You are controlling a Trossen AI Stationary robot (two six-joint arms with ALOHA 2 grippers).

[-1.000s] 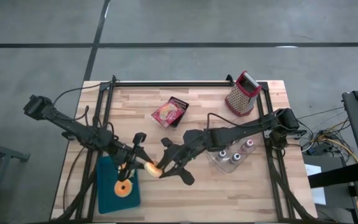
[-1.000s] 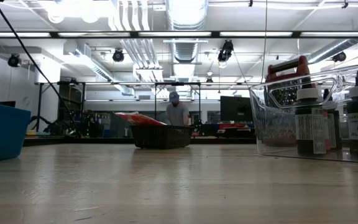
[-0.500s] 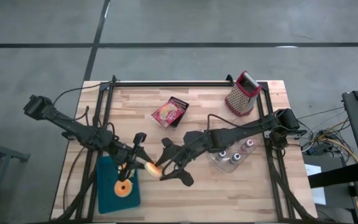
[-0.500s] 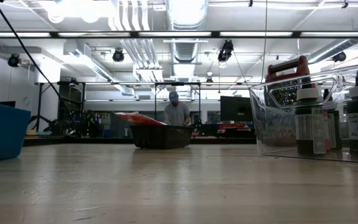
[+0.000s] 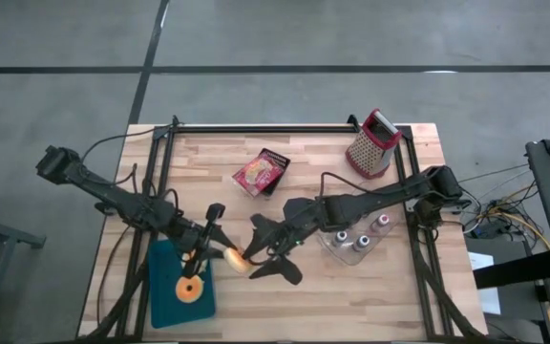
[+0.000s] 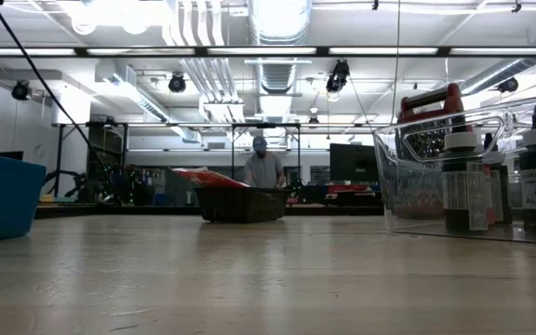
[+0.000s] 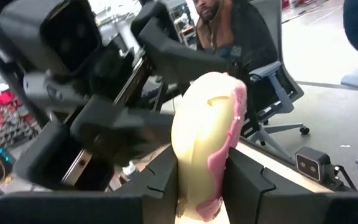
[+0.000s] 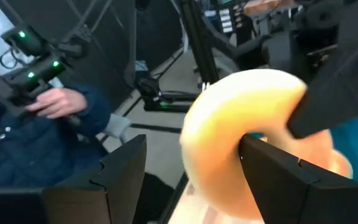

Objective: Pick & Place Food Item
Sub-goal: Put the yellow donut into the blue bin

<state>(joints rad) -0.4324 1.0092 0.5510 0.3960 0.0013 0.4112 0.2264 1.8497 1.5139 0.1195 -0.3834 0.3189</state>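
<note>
A donut (image 5: pixel 234 257) with pink icing is held above the wood table (image 5: pixel 351 287), just right of the blue bin (image 5: pixel 165 296). My left gripper (image 5: pixel 216 250) is shut on it, and the left wrist view shows it edge-on (image 7: pixel 207 124). My right gripper (image 5: pixel 261 250) is open, with its fingers spread on either side of the donut's other end (image 8: pixel 241 137). I cannot tell whether they touch it. A second donut (image 5: pixel 191 290) lies in the bin. My left gripper pinches the donut's ring (image 7: pixel 194 186) between its two fingers, one on the plain face and one on the pink iced face. The fingers come level from the table's left. The donut stands on edge, sticks out past the fingertips and is clear of the table.
A red snack packet (image 5: pixel 262 172) lies at the table's middle far side. A red grater (image 5: pixel 372 145) stands at the far right corner. A clear container with bottles (image 5: pixel 353 239) sits partly under my right arm. People show beyond the table.
My right gripper has opened wider. The donut stays in my left gripper, clear of the table.
</note>
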